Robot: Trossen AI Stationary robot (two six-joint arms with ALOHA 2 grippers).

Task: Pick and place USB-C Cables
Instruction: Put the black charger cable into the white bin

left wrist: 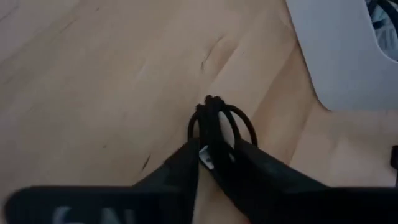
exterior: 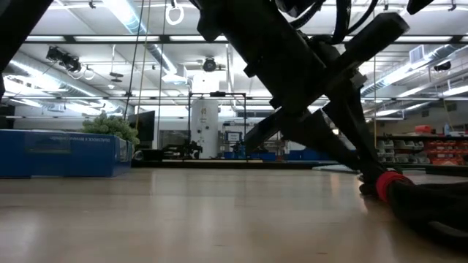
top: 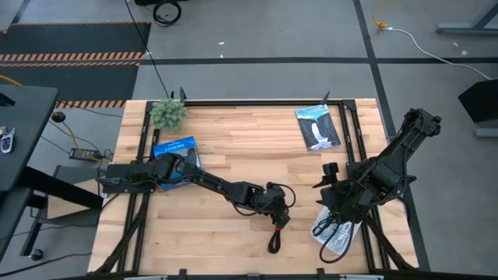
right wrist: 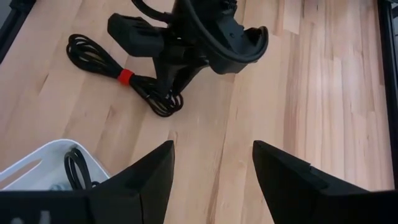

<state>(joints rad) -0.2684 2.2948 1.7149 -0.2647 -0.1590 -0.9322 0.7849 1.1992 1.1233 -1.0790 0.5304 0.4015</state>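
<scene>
Black cable bundle with red (right wrist: 127,77) is lying on the worktop (top: 233,140) near its front edge, and my left gripper (left wrist: 208,155) is pinching its looped end. I'm holding the right gripper (right wrist: 211,163) spread open (empty) beside the white tray (right wrist: 31,163), where another black cable (right wrist: 76,167) is sitting.

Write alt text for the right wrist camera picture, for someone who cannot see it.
The left arm's claw pinches one end of a black cable bundle with a red tie lying on the wooden table. In the foreground the right arm's own claw is open and empty, and a white tray holding a black cable shows at the corner.
</scene>
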